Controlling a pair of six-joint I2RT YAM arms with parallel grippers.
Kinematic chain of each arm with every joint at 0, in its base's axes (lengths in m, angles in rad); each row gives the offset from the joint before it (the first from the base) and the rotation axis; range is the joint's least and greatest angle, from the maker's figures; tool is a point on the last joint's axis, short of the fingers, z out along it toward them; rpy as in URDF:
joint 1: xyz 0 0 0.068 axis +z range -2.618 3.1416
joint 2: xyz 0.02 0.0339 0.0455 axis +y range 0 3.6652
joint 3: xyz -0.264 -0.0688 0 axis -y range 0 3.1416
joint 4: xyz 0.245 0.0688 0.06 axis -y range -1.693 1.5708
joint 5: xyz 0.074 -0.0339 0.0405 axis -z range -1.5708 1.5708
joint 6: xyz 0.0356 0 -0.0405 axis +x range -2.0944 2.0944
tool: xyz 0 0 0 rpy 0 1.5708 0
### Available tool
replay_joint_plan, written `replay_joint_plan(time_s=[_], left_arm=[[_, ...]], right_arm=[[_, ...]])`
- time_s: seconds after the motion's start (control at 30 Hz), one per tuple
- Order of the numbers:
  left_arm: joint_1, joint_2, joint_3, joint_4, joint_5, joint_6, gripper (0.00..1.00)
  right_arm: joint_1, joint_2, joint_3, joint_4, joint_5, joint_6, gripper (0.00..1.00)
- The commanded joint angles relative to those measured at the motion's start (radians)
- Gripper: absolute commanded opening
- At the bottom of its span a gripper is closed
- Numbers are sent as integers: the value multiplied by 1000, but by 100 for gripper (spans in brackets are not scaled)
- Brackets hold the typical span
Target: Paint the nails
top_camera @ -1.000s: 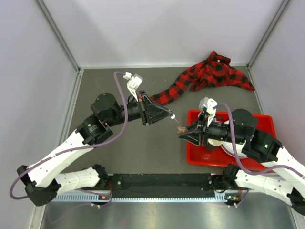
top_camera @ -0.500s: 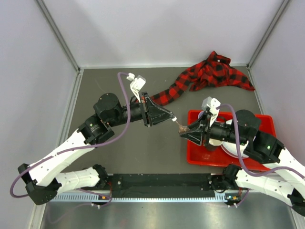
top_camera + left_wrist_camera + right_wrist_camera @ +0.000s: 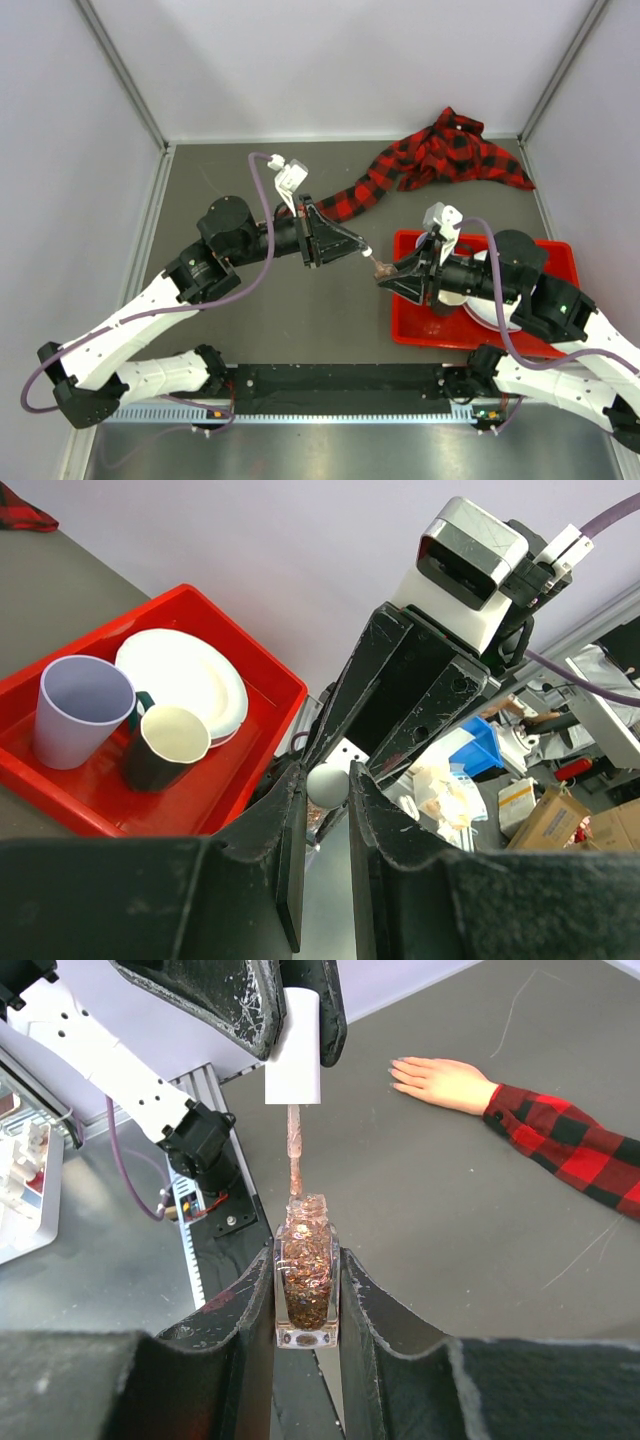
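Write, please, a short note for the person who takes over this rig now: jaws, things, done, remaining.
Right gripper: jaws shut on the polish bottle.
Left gripper: jaws shut on the white cap, its brush at the bottle's neck.
Mannequin hand lies on the table, untouched, plaid sleeve behind it.
Done: bottle opened, brush at the polish.
To do: carry the brush to the nails; a dark greyish colour shows on them, though they are small.

My left gripper (image 3: 360, 247) with the brush (image 3: 293, 1055) and my right gripper (image 3: 381, 271) with the bottle (image 3: 306, 1282) meet over the counter (image 3: 200, 180), so I cannot pass between. The red tray (image 3: 412, 332) fills the right. The plaid sleeve (image 3: 440, 152) crosses the back. The left side has room.
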Motion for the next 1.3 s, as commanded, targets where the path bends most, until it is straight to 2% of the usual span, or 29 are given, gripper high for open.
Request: replay_joint_plan(time_s=[0.0,1.27], left_arm=[[-10,11,35,25,12,3,0],[-76,62,21,42,19,-17,0]], right_arm=[[-9,-11,43,75,-4,8,0],[-9,-11,37,133,5,29,0]])
